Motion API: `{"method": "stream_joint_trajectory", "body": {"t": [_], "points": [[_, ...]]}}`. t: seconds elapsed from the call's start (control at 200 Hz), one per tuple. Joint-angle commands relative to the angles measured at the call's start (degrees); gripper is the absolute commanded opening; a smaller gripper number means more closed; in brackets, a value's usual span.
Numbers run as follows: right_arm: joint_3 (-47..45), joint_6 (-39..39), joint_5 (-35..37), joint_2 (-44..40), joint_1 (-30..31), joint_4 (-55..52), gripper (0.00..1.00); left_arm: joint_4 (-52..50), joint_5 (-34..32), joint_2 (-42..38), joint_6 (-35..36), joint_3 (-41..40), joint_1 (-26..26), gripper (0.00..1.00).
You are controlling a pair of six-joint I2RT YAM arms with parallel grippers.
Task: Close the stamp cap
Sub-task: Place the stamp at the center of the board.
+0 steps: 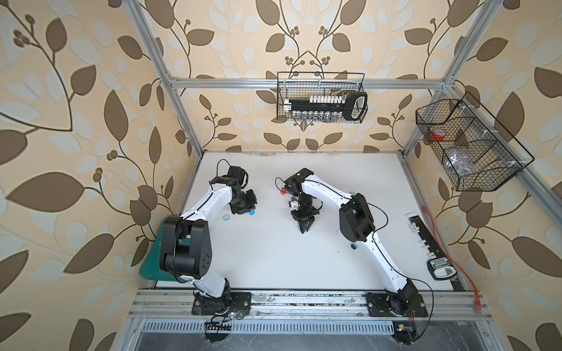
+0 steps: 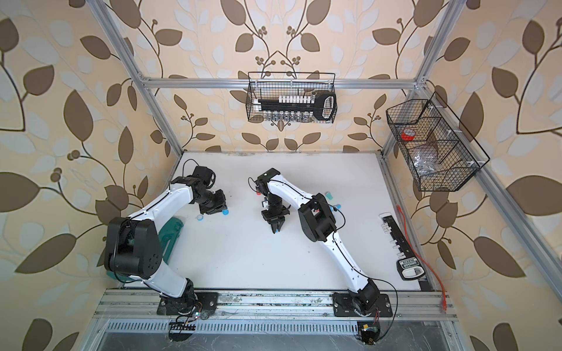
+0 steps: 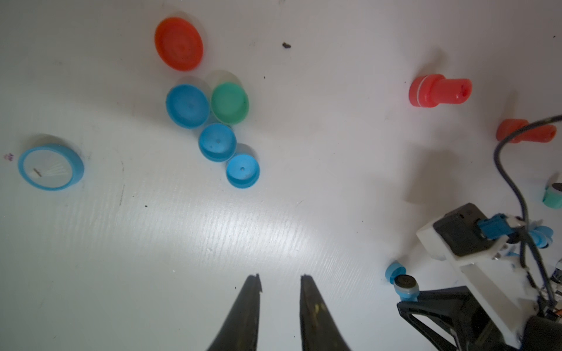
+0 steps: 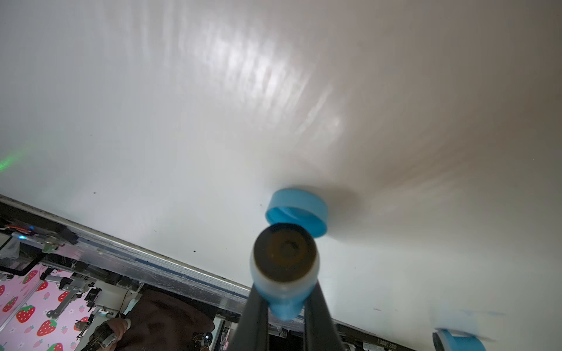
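My right end effector (image 4: pixel 284 299) is clamped tight on the blue stamp (image 4: pixel 286 252), gripping its body just behind the dark round pad, which is uncovered. In both top views this end effector (image 1: pixel 305 228) (image 2: pixel 276 228) points down near the middle of the white worktop (image 1: pixel 273 258). The blue cap (image 4: pixel 296 214) lies on the worktop just beyond the pad, tipped so its open side faces partly toward the stamp. In the right wrist view the two overlap, and I cannot tell whether they touch.

My left end effector (image 3: pixel 279 278) hangs over the worktop with its fingers (image 3: pixel 249 304) drawn close together — only a slim gap between the tips, and nothing in it. In the left wrist view a loose cluster of spare caps lies beyond the tips: a red cap (image 3: pixel 178 44), a green cap (image 3: pixel 230 103) and three blue caps (image 3: pixel 188 106), most of them touching a neighbour. A blue-rimmed cap (image 3: pixel 50 167) sits by itself, well apart from the cluster, and shows in a top view (image 1: pixel 226 217) just beside my left wrist. Two red stamps (image 3: pixel 438 90) stand upright, well apart from the caps. The same wrist view also catches the blue stamp (image 3: pixel 404 284) held in my right end effector, pad facing out.
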Motion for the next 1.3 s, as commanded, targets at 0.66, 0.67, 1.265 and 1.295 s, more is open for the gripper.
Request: {"method": "stream_joint_trajectory", "body": {"t": [0.66,0.67,1.265,1.295], "points": [[0.43,1.32,1.09,-0.15,-0.66,-6.85,0.30,-0.25,0.65,-0.68,0.63,0.65,0.66,0.28],[0.48,1.32,1.09,-0.26,-0.66,-6.85,0.31,-0.24,0.65,-0.69,0.69,0.62,0.66,0.28],[14.15,4.32,9.21,-14.97,-2.46,-7.16,0.49,-0.22,0.63,-2.38,-0.28,0.36,0.66,0.29],[14.90,4.56,11.71,-17.23,-2.44,-6.75,0.45,-0.24,0.67,-2.57,-0.39,0.31,0.66,0.29]]}}
